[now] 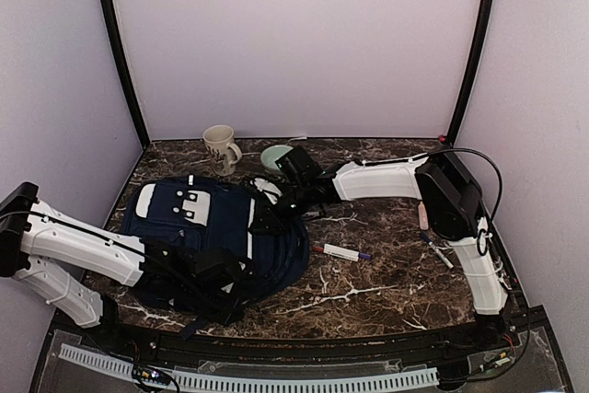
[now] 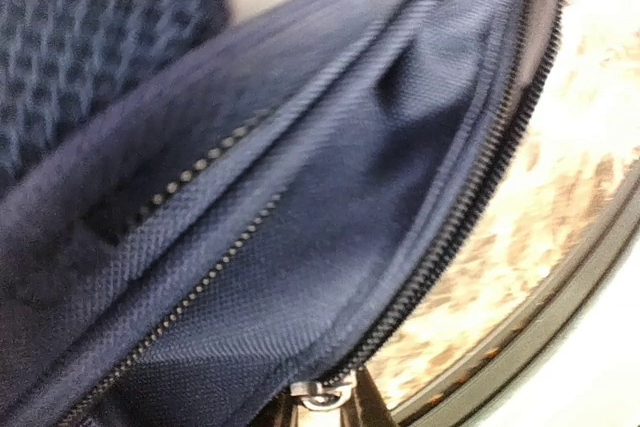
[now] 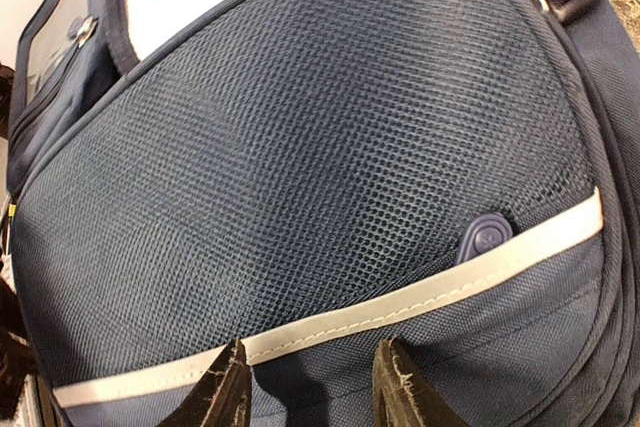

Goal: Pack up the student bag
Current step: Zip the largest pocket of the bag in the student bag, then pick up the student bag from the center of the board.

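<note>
On dark veined marble tabletop (image 1: 386,287), between pale lilac walls (image 1: 294,43): navy student bag (image 1: 198,218)

The student bag (image 1: 175,218) is dark navy blue with white patches (image 1: 145,198), a net pattern of tiny holes on its front pocket (image 3: 300,147), a thin white stripe (image 3: 400,299) and a silver zip pull (image 2: 320,394). The table (image 1: 396,283) under the bag is dark brown with wiggly white lines like marble. Behind the bag are a cream mug (image 1: 219,146) with dark letters and a pale green bowl (image 1: 270,156), and to its right is a white marker (image 1: 340,252) with one red end and one blue end.
</note>
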